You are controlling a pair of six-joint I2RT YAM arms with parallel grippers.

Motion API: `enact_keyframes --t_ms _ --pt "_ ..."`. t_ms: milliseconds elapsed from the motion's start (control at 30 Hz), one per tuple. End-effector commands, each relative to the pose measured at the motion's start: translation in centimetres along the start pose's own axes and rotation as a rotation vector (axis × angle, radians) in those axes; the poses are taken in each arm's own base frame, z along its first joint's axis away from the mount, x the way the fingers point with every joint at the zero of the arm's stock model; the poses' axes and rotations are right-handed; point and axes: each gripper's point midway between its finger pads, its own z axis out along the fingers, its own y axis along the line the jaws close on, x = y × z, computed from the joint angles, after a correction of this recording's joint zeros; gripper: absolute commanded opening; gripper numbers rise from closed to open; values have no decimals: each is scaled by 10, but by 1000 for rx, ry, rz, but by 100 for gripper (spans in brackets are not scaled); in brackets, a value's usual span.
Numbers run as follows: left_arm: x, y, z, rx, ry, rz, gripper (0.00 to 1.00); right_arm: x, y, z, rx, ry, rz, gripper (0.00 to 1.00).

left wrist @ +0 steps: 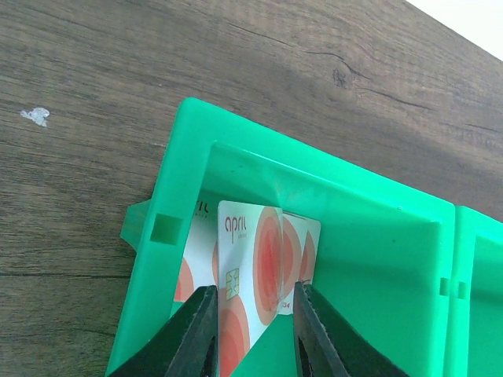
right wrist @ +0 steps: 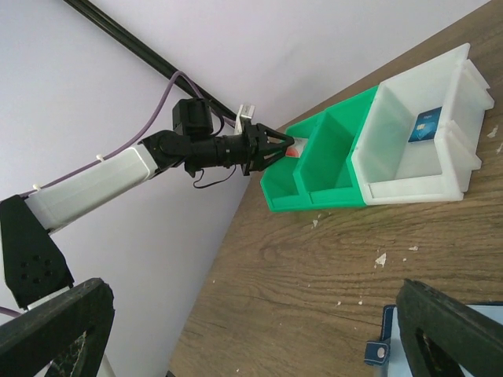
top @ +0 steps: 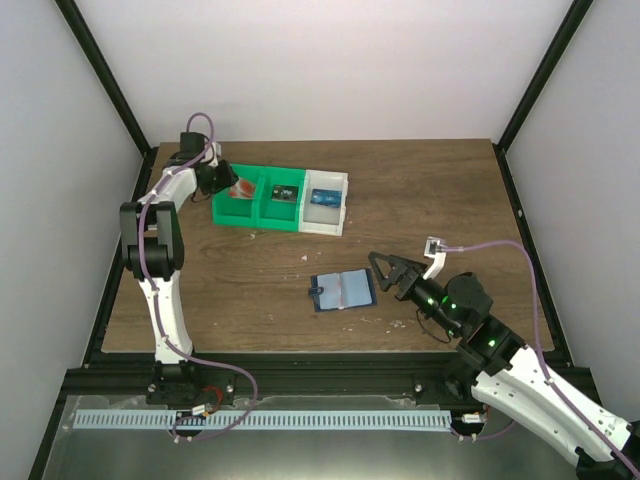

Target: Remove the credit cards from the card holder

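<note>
left gripper in green bin, credit card between fingers

fingers flank the card in the bin's left compartment; can't tell if they pinch it or are just clear. other credit cards lie behind it. right gripper spread wide, empty, just right of the card holder, which lies open on the table.

In the left wrist view, the bottom edge is cutting off the lower part of the upper credit card, and I am not managing to tell whether the left gripper is pressing it. This card is covering most of a second card. In the right wrist view, the card holder is showing only one corner.
</note>
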Motion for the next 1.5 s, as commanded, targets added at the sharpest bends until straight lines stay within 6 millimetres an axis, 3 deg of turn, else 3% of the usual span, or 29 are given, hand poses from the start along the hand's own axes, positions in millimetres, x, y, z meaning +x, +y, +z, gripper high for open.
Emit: enact_keyframes --t_ms 0,333,533,633,767,867,1000,1033,1133,1300,1467 --pt "-19 -13 -8 29 -51 21 29 -6 7 -3 -5 -5 4 100" --pt "-44 -25 -26 32 -129 50 35 -2 4 -3 1 3 14 100" --pt "-36 -32 -35 54 -126 45 36 -1 4 -2 -4 12 10 100" --pt "-31 -43 -50 71 -130 47 39 1 3 -1 4 22 -1 100" --pt "-26 -65 -79 123 -159 67 48 9 -5 2 37 55 -28 100" --pt "-20 -76 -103 136 -178 87 68 16 -13 5 75 90 -47 100" --pt "-2 -89 -128 169 -178 110 97 22 -21 7 119 126 -68 100" --pt "3 -93 -133 181 -177 115 99 22 -23 8 137 131 -73 100" --pt "26 -109 -148 246 -156 134 100 22 -33 11 210 148 -80 100" --pt "81 -132 -162 402 -76 131 100 26 -52 14 346 197 -92 100" --pt "127 -151 -176 487 -73 142 100 44 -58 21 327 264 -107 100"
